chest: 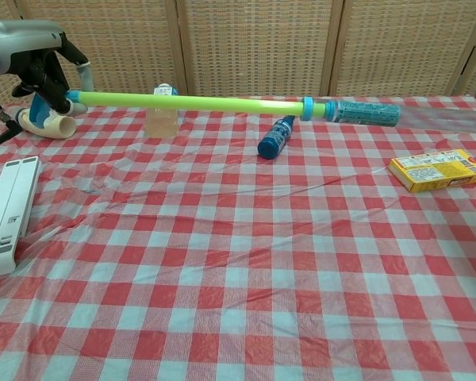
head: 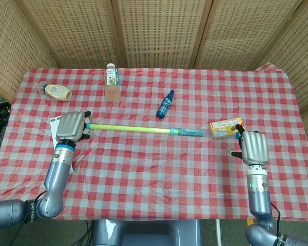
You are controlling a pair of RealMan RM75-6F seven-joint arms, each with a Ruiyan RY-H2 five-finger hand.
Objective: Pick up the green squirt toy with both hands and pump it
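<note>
The right hand [head: 252,148] is hanging over the near right of the table [head: 159,169], knuckles toward the head camera — whether its fingers are clenched or released cannot be told, though a blue bit is showing at their far edge. Just beyond it a yellow box [head: 226,127] is lying flat on the checked cloth. At the left, the left hand [head: 72,125] is grasping the near-left end of the toy [head: 131,127], fingers wrapped round it, and in the chest view [chest: 44,59] it is holding that end up off the table. The toy [chest: 190,101] is stretching rightward as a long green tube with a blue collar and a dark teal sleeve at its right end, clear of the cloth and tilting slightly down to the right. A white strip [chest: 6,213] is lying beside the left hand. Farther back, a small blue bottle [head: 165,104] is lying on its side near the middle, a clear bottle [head: 112,82] is standing upright, and a cream bottle [head: 55,91] is lying at the far left.
</note>
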